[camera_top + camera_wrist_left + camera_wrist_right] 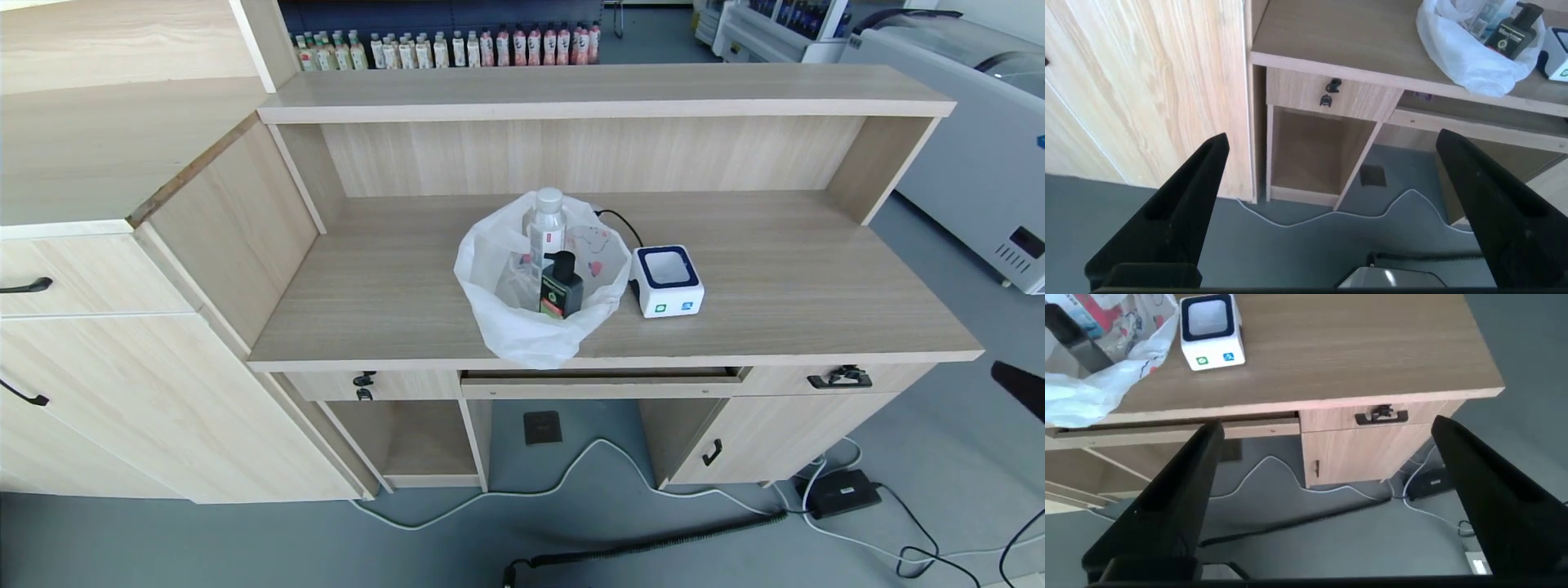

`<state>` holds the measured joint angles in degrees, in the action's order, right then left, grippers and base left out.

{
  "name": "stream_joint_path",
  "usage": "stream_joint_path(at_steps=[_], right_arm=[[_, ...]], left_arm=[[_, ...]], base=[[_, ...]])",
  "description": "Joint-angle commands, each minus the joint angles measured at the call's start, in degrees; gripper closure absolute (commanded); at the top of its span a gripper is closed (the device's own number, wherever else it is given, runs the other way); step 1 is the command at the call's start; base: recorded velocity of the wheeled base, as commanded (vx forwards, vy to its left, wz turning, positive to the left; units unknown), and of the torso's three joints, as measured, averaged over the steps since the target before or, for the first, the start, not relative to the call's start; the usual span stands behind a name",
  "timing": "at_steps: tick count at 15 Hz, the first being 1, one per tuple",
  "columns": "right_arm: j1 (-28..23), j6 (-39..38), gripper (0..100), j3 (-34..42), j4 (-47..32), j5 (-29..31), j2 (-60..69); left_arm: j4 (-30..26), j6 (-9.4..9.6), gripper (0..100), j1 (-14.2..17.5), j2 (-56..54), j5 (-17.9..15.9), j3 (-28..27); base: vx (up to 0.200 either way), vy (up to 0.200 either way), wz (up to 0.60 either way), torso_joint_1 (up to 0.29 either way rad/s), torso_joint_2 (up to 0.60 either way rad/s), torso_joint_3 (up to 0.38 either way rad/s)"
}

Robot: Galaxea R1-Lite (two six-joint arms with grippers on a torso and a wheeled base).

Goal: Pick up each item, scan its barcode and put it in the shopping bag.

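the clear bottle [547, 219] and black pump bottle [562, 287] stand in the shopping bag [522, 339], so the task looks finished; the left gripper [1331, 204] and right gripper [1323, 498] are spread wide, holding nothing.

The desk [816, 278] is pale wood-grain board, matt and smooth. Ahead of the left gripper [1333, 140], whose fingers [1167, 220] are matt black, the bag [1470, 69] is thin white plastic, crinkled, half see-through, with a faint sheen. It holds a clear plastic bottle [547, 224] and a glossy black pump bottle [562, 287]. Ahead of the right gripper [1327, 426], the scanner [1212, 331] is glossy white plastic with a glassy top. The floor [245, 539] below both grippers is smooth matt grey.
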<state>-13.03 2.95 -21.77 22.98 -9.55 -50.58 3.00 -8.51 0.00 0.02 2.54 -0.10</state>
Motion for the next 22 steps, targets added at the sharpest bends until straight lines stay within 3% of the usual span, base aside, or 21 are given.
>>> stream_joint_path(at_steps=[1, 3, 9, 22], right_arm=[[7.1, -1.5, 0, 15.3, 0.1, 4.7, 19.6], [10.6, -1.5, 0, 21.2, -0.1, 9.7, 26.5], [12.1, -2.7, 0, 21.8, -22.9, 10.1, 48.5], [13.1, -3.6, 0, 21.7, -23.5, 10.1, 50.6]], left_arm=[[0.0, -0.02, 0, 0.0, 0.0, 0.0, 0.0], [0.0, -0.02, 0, 0.0, 0.0, 0.0, 0.0], [0.0, -0.02, 0, 0.0, 0.0, 0.0, 0.0], [0.0, -0.02, 0, 0.0, 0.0, 0.0, 0.0]], base=[[0.000, 0.000, 0.00, 0.000, 0.00, 0.000], [0.000, 0.000, 0.00, 0.000, 0.00, 0.000], [0.000, 0.000, 0.00, 0.000, 0.00, 0.000], [0.000, 0.000, 0.00, 0.000, 0.00, 0.000]])
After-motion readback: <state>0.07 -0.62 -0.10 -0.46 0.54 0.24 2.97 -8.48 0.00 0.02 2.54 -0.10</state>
